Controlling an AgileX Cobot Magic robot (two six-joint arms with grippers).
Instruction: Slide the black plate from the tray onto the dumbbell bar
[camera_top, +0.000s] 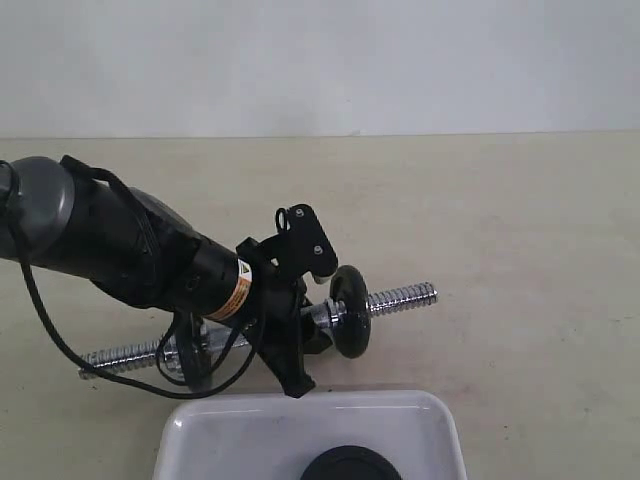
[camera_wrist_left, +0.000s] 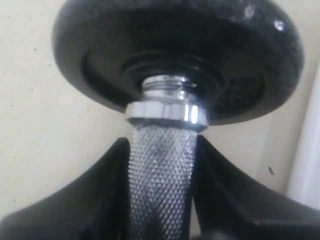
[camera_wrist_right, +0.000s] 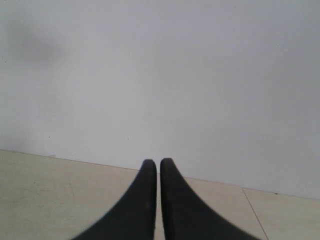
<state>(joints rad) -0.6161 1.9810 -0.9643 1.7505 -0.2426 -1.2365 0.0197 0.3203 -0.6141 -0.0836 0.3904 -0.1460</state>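
left arm (camera_top: 120, 245): glossy black and grey casing, loose black cables, comes in from the upper left of the exterior view.
dumbbell bar (camera_top: 400, 297): slim chrome rod lying on the table across the centre, right end a little higher in frame. Ends are spiral-threaded, the middle is diamond-knurled, and a shiny collar sits beside the disc.
left gripper (camera_wrist_left: 161, 150): closing on the bar's knurled middle, with matte black curved fingers (camera_wrist_left: 100, 190) on both sides.
mounted disc (camera_top: 350, 311): round black weight with a speckled finish, standing on edge on the bar just right of the gripper.
tray (camera_top: 200, 430): glossy white, rounded corners, low rim, at bottom centre.
black plate (camera_top: 350, 466): matte round disc lying flat in the tray, cut off by the bottom edge.
table (camera_top: 520, 220): beige, smooth.
right gripper (camera_wrist_right: 159, 162): fingers closed together on nothing, seen only in the right wrist view.
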